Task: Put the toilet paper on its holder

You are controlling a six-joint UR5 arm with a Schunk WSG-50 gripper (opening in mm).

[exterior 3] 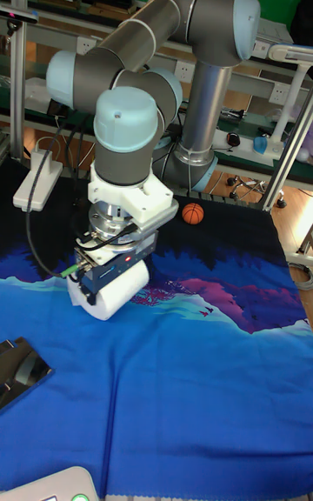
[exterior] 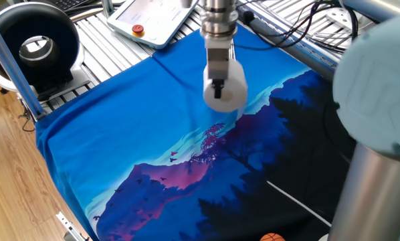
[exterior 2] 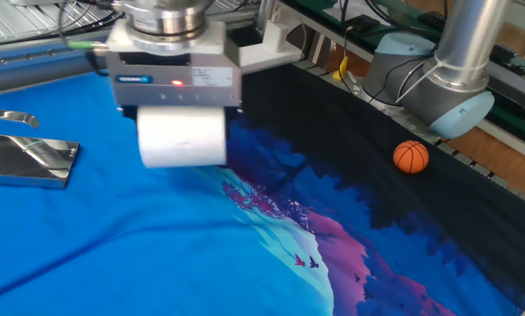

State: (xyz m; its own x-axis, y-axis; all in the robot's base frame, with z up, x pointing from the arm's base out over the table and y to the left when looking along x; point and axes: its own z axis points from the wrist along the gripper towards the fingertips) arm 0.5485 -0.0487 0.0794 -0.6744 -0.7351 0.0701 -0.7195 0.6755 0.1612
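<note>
My gripper (exterior: 224, 87) is shut on the toilet paper (exterior: 232, 99), a plump white roll held by its ends just above the blue cloth. In the other fixed view the toilet paper (exterior 2: 182, 137) hangs under the gripper body, a short way right of the holder (exterior 2: 30, 161). The holder is a shiny silver stand with a flat base, resting on the cloth at the left edge. In the tall fixed view the toilet paper (exterior 3: 117, 294) is up and right of the holder (exterior 3: 21, 370). The holder does not show in the one fixed view.
An orange ball (exterior 2: 411, 156) lies on the dark part of the cloth near the arm's base. A large black ring-shaped device (exterior: 36, 41) and a teach pendant (exterior: 146, 19) sit beyond the cloth's far edge. A power strip (exterior 3: 39, 179) lies at the left.
</note>
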